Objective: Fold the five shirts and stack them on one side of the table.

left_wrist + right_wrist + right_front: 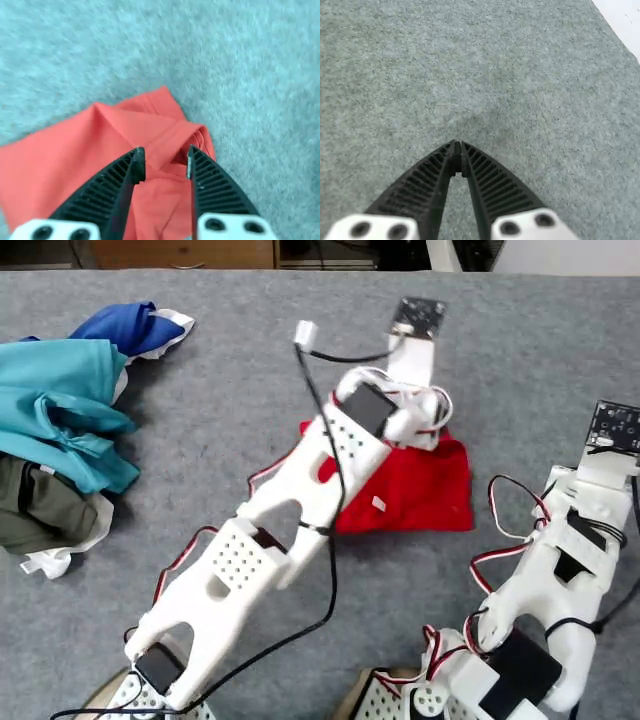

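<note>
— How many shirts do you count?
— One red shirt (420, 490) lies under my left jaws. They're narrowly parted, with a raised fold of its corner between the tips. Well off from both jaws there's one heap: one blue shirt (130, 325), one teal shirt (60, 400), one olive shirt (35, 510), and white cloth (45, 562) at its edges.
— And the right jaws?
— Closed tight, with bare grey worktop (470, 60) beneath them.

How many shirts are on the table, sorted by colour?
Red shirt: 1
Blue shirt: 1
Teal shirt: 1
Dark olive shirt: 1
White shirt: 1, mostly hidden under the pile, so it may be more than one piece
Total: 5
</note>
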Controlling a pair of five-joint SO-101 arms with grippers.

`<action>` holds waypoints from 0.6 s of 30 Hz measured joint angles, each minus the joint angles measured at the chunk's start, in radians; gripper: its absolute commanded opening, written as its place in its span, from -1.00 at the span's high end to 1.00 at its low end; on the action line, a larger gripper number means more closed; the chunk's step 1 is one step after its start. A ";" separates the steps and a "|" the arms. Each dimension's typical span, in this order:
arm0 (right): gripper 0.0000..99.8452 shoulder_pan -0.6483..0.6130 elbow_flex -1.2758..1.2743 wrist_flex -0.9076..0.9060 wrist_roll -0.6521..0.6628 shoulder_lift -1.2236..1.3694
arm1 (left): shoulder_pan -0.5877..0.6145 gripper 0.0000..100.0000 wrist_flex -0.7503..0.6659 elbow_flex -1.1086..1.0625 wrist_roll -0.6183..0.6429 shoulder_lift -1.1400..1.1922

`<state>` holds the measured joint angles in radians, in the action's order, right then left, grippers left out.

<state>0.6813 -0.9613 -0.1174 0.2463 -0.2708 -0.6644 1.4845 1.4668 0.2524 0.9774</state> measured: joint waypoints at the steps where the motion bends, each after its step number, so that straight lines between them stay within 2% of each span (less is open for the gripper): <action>1: 0.99 0.000 0.000 0.000 0.000 0.000 | 0.012 0.84 0.026 0.034 0.000 0.000; 3: 0.99 0.000 0.000 0.000 0.000 0.000 | 0.048 0.98 0.089 0.089 0.000 0.000; 9: 0.99 -0.069 0.037 -0.063 0.066 0.000 | 0.186 0.96 0.253 0.077 0.000 0.009; 13: 0.99 -0.153 0.186 -0.308 0.115 0.000 | 0.241 0.96 0.264 0.006 -0.005 0.012; 18: 0.99 -0.292 0.423 -0.664 0.167 0.000 | 0.236 0.96 0.265 -0.054 -0.061 0.012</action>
<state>0.3897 -0.5378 -0.7818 0.4135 -0.2708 -0.4281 1.7499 1.4131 0.1910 0.9897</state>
